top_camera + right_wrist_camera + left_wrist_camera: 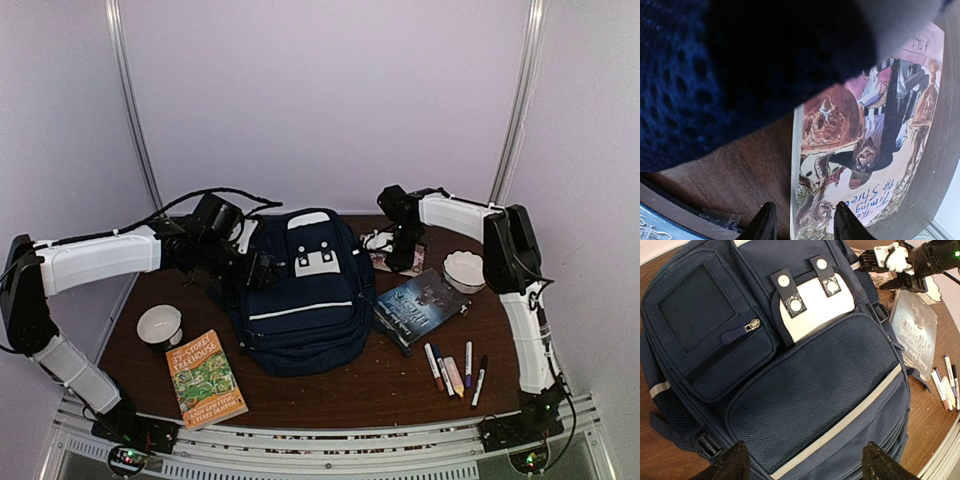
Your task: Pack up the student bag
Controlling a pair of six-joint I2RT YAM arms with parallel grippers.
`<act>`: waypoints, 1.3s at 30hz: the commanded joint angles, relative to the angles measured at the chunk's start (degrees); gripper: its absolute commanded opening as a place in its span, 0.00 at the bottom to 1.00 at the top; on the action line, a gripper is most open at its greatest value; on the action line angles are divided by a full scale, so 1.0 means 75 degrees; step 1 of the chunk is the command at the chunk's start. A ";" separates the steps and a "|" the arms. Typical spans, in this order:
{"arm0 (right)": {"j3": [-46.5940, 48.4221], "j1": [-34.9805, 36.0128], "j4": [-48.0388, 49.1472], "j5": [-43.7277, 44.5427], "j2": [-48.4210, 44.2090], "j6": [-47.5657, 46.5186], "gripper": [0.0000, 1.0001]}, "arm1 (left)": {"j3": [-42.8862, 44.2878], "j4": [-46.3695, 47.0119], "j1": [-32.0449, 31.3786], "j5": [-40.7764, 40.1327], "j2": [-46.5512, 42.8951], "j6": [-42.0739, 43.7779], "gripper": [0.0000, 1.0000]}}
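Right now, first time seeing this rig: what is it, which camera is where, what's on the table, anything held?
Two robot arms bolted at a table's near edge. The wide picture comes from a fixed camera above and behind; the other two from wrist cameras. On the table: the student bag, two white bowls, a Treehouse book, a dark book, an illustrated book, markers. The left pincer is open over the bag; the right pincer is open over the illustrated book. Nothing held.
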 commanded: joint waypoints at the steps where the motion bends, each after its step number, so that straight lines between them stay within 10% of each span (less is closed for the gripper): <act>1: 0.0256 0.0039 -0.0298 0.0160 0.0280 -0.0194 0.39 | -0.0001 0.0224 -0.0052 -0.0053 -0.0024 0.0019 0.79; 22: 0.0907 -0.0135 0.0287 0.0538 0.0238 0.0423 0.00 | 0.0101 0.0189 -0.0052 -0.0054 0.0086 0.0163 0.80; 31: 0.0682 -0.0137 0.0673 0.0468 0.0024 0.0273 0.00 | 0.0071 0.0189 -0.0053 -0.0045 0.0114 0.0153 0.79; 39: -0.0360 -0.0149 0.1158 0.0748 -0.0120 -0.0736 0.45 | 0.0000 0.0189 -0.0052 -0.0093 0.0089 0.0151 0.80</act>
